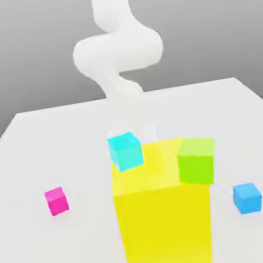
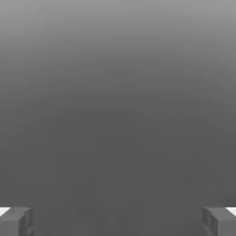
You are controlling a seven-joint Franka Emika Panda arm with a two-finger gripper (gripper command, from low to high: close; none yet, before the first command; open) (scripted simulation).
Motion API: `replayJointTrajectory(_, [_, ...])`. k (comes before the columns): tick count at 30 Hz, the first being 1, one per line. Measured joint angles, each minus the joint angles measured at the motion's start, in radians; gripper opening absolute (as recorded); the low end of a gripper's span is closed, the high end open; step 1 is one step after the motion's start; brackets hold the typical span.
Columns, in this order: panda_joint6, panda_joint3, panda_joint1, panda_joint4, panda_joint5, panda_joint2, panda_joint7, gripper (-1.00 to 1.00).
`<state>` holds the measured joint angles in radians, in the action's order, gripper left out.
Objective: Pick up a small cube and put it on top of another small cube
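"Where are your fingers [image 2: 118,222] standing right now?"

"They're standing wide apart, released, and you're gripping nothing between them. In the exterior view, you're keeping them out of sight, with the arm's base behind the yellow block [image 1: 166,230], on the side toward the counter's [image 1: 69,138] far edge, and the arm [image 1: 119,51] rising out of the top of the picture."

"And where is the azure cube [image 1: 247,199] lying as you're looking at it?"

"It's resting on the bare counter, toward the exterior view's right, between the yellow block and the counter's edge on that side. It's well apart from your fingers. It's touching neither finger, and it's sitting apart from the yellow block too."

"What else are you having around it?"

"You're having the magenta cube [image 1: 57,201] lying on the counter toward the exterior view's left, on the other side of the yellow block and farther back than the azure one. The cyan cube [image 1: 126,151] is showing over the block's top toward the left, and the green cube [image 1: 197,161] is showing over its top toward the right, tilting slightly. From this angle you're not getting enough to tell whether those two are touching the block."
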<state>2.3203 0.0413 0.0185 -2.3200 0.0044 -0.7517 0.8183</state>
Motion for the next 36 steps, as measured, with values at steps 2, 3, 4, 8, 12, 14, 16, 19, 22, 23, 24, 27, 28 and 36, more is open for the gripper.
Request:
replayJointTrajectory(2, [0.033, 0.038, 0.018, -0.028, 0.012, 0.066, 0.027, 0.0])
replayJointTrajectory(3, [0.05, 0.057, 0.028, -0.042, 0.018, 0.101, 0.042, 0.0])
replayJointTrajectory(4, [0.068, 0.076, 0.037, -0.057, 0.025, 0.137, 0.057, 0.0])
replayJointTrajectory(8, [0.141, 0.153, 0.075, -0.117, 0.05, 0.281, 0.121, 0.0])
replayJointTrajectory(12, [0.215, 0.226, 0.111, -0.177, 0.069, 0.424, 0.191, 0.0])
replayJointTrajectory(14, [0.256, 0.255, 0.121, -0.207, 0.072, 0.495, 0.236, 0.0])
replayJointTrajectory(16, [0.298, 0.282, 0.132, -0.236, 0.068, 0.567, 0.287, 0.0])
replayJointTrajectory(19, [0.361, 0.317, 0.153, -0.281, 0.041, 0.677, 0.379, 0.0])
replayJointTrajectory(22, [0.424, 0.326, 0.202, -0.326, -0.013, 0.79, 0.49, 0.0])
replayJointTrajectory(23, [0.445, 0.321, 0.217, -0.341, -0.034, 0.829, 0.53, 0.0])
replayJointTrajectory(24, [0.461, 0.308, 0.224, -0.351, -0.059, 0.854, 0.567, 0.0])
replayJointTrajectory(27, [0.503, 0.269, 0.267, -0.356, -0.146, 0.908, 0.668, 0.0])
replayJointTrajectory(28, [0.526, 0.247, 0.287, -0.351, -0.178, 0.938, 0.695, 0.0])
replayJointTrajectory(36, [0.653, 0.107, 0.404, -0.315, -0.299, 1.099, 0.791, -1.0])
